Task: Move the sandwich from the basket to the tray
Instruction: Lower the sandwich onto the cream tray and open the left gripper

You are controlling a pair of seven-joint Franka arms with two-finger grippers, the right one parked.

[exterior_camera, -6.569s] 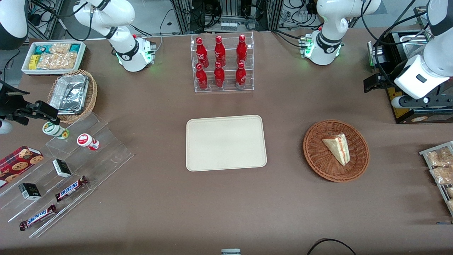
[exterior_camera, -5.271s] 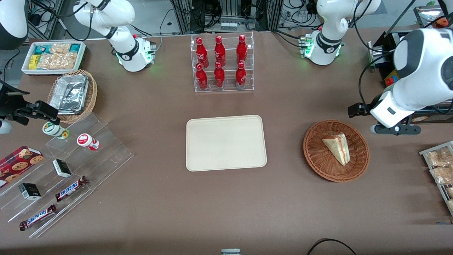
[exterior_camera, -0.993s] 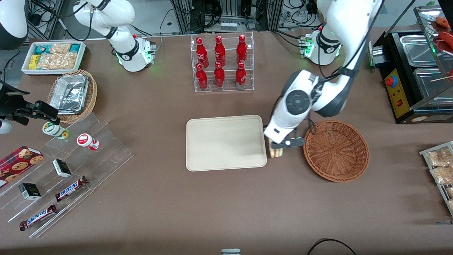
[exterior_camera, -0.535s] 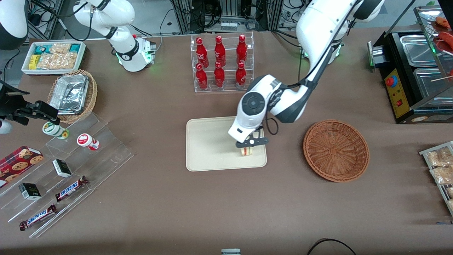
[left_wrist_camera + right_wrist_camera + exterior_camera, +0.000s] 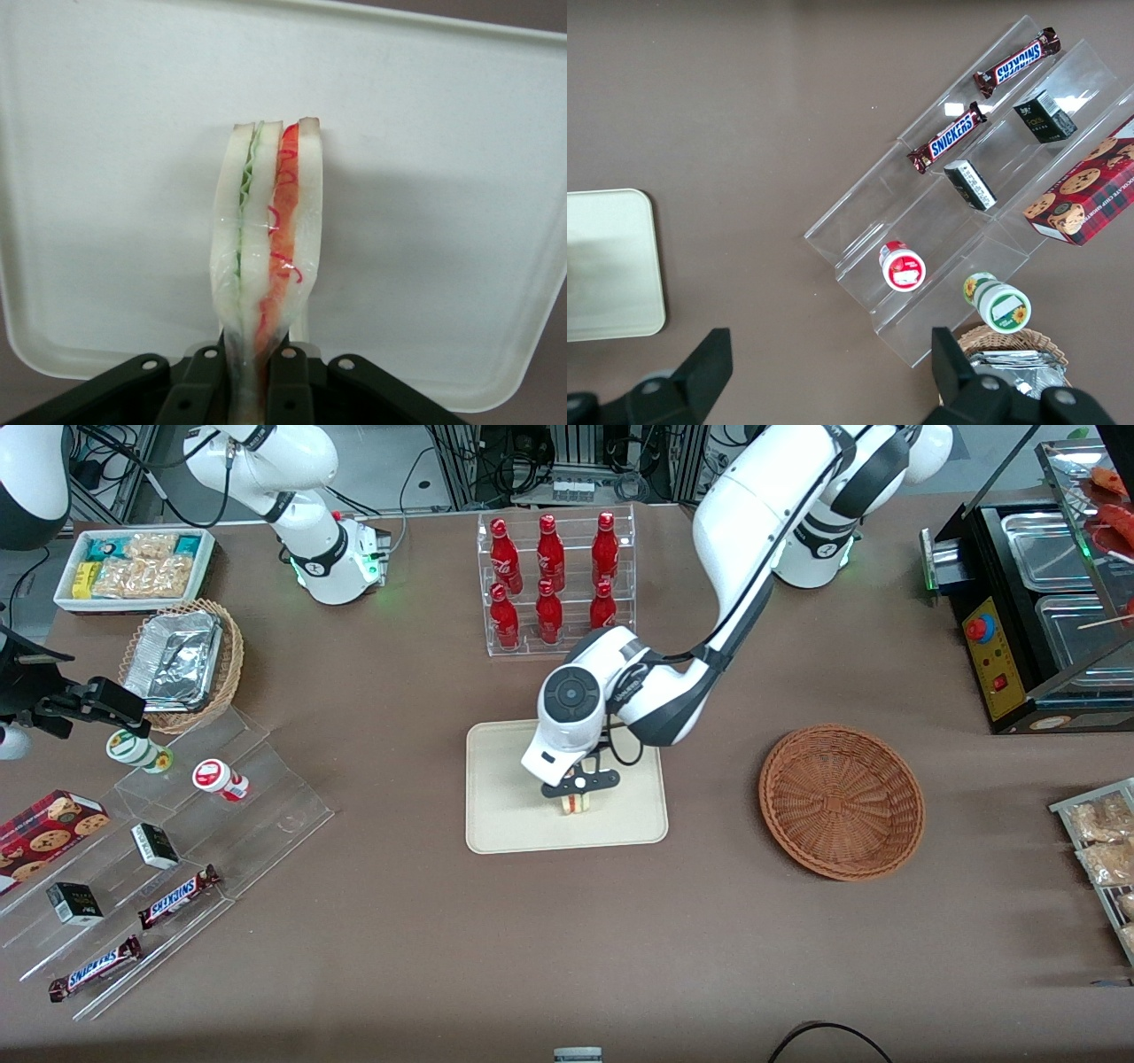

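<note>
My gripper (image 5: 577, 786) hangs over the beige tray (image 5: 505, 815), shut on the sandwich (image 5: 575, 804). In the left wrist view the two black fingers (image 5: 199, 390) pinch the narrow end of the wrapped sandwich (image 5: 266, 239), whose red and green filling edge faces the camera, with the tray (image 5: 443, 221) spread beneath it. Whether the sandwich touches the tray I cannot tell. The reddish-brown basket (image 5: 842, 802) sits beside the tray toward the working arm's end, with nothing in it.
A clear rack of red bottles (image 5: 554, 580) stands farther from the camera than the tray. Toward the parked arm's end lie clear stepped shelves (image 5: 177, 850) with snack bars, a tan foil-tray basket (image 5: 182, 664) and a white snack bin (image 5: 133, 567). A black food warmer (image 5: 1045, 611) stands at the working arm's end.
My gripper has carried the sandwich out of the basket, across the gap, and farther in over the tray. The basket is left with nothing in it.
</note>
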